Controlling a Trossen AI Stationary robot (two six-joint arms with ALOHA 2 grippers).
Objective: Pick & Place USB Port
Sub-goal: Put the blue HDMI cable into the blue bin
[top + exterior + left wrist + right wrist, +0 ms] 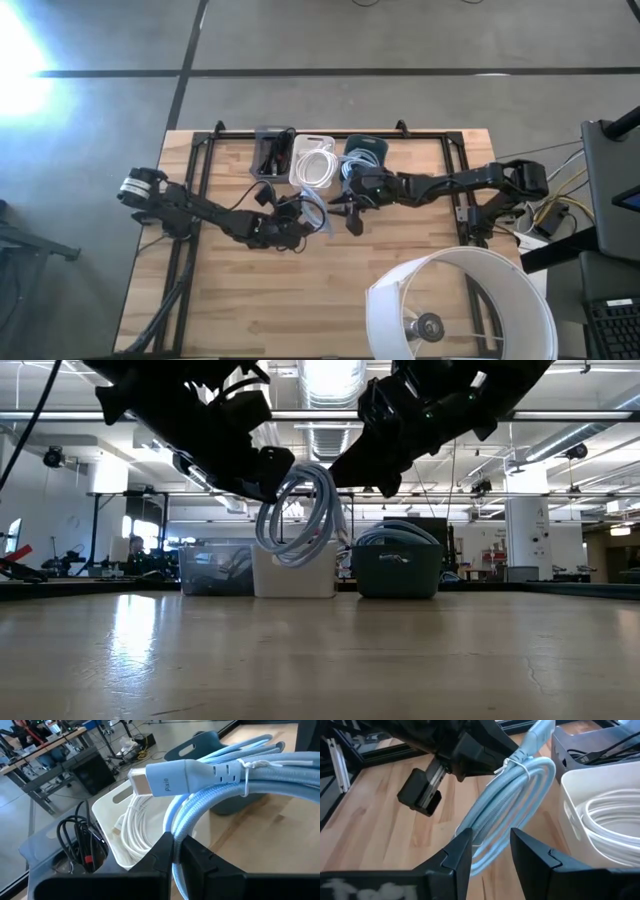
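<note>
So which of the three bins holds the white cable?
The middle bin, the white one, holds the coiled white cable. The grey bin holds black cables and the dark blue bin light blue ones.

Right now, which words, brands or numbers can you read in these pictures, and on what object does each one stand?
"pixio" (small, letters uncertain): on the connector of the light blue coiled cable held by the left gripper.
No other readable text shows on the bins or table.

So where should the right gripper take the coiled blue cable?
Probably on the free lower loop of the coiled blue cable, coming from the bin side. The left gripper already pinches one side, and the tie and connector crowd the top. The right gripper faces that loop, jaws open.
</note>
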